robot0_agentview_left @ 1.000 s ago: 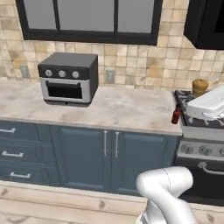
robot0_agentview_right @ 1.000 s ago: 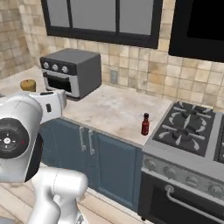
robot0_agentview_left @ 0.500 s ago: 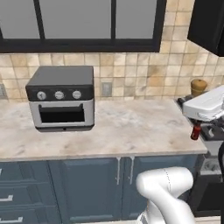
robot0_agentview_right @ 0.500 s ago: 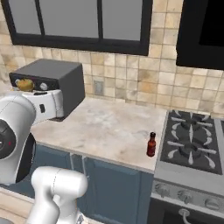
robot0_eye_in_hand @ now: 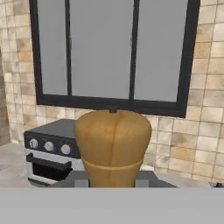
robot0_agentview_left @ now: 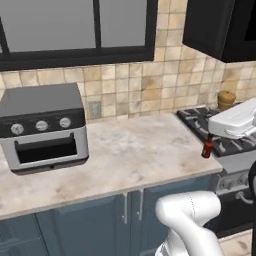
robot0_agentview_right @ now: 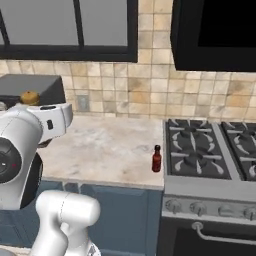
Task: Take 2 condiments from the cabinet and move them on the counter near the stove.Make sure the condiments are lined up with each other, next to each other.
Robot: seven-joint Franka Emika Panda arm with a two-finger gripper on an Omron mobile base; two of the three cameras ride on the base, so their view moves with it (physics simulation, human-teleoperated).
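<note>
A: Beige marbled stone counter [robot0_agentview_left: 135,150] runs between the grey boxy toaster oven with knobs [robot0_agentview_left: 42,125] and the gas stove with black cast-iron grates [robot0_agentview_right: 210,150]. Slim red hot-sauce bottle with black cap [robot0_agentview_right: 157,159] stands upright at the counter's edge, just beside the stove.

B: And the second one?

A: Short tan-orange bottle with rounded top [robot0_eye_in_hand: 113,146] sits in the gripper [robot0_eye_in_hand: 111,181], jaws shut on its lower body, raised above the counter. Its top pokes up over the white arm in both base views [robot0_agentview_left: 226,98].

B: Handling?

A: Looks like smooth rigid plastic, probably light. Squat, wide dome, narrower below a ridge. Grip under the ridge seems sound; a glossy skin could slip. The red one is tall, thin and tippy, so I'd set this one down gently beside it.
</note>
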